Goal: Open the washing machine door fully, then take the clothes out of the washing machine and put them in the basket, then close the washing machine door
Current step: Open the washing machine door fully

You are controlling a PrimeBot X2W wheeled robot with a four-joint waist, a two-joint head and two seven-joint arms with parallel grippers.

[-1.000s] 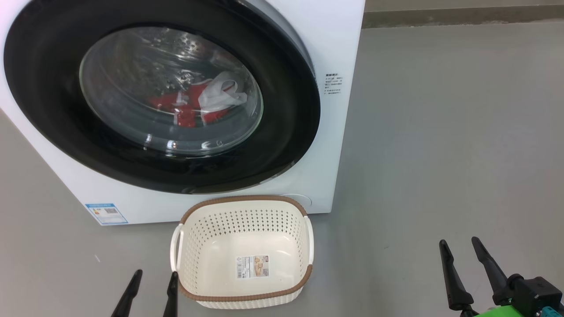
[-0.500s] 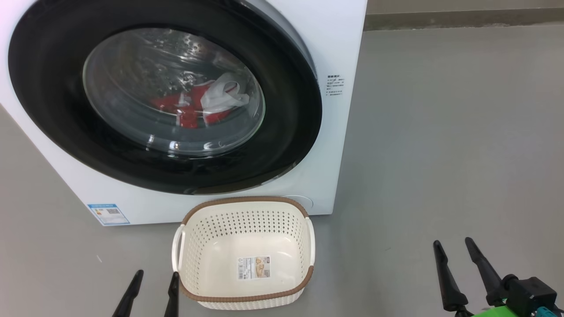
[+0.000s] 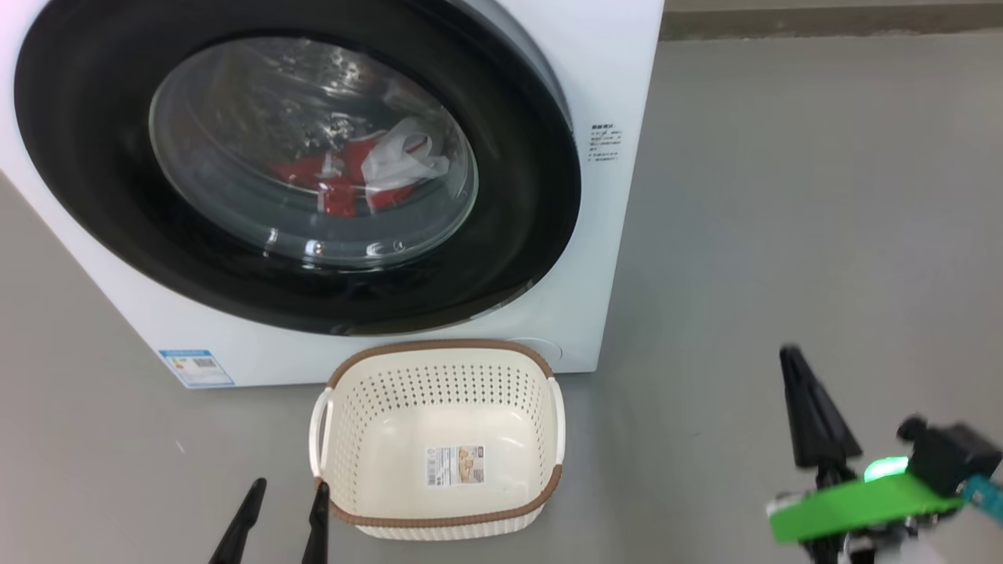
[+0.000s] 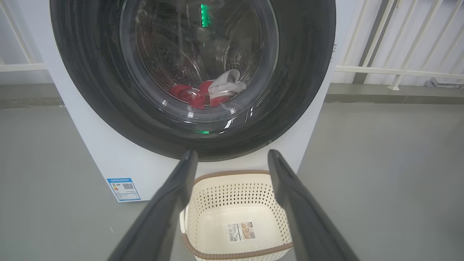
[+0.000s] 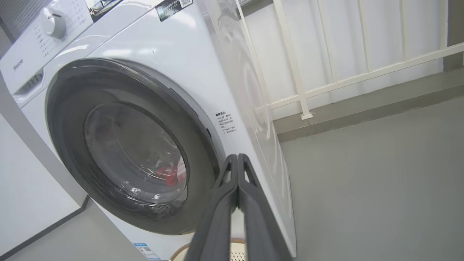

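Nearest to us are our two grippers. Our left gripper has its two fingers spread apart and nothing between them. Our right gripper has its two fingers pressed flat together, clenched on nothing; in the right wrist view they meet in a single dark blade. Just beside our left fingers, touching none of them, stands the one basket, upright on the grey floor, with one paper label on its bottom and no garment in it. In the left wrist view the basket shows in the gap between those fingers. Just beyond the basket stands the one washing machine, with one small blue label low on its front, ahead of our left fingertips. Its one washing machine door lies against the front. Through the glass we see the clothes, one red heap with a white piece on it, down in the drum; how many garments, we cannot tell. Our right fingertips point at the machine's front right corner, well short of it. Beyond it runs a white railing.
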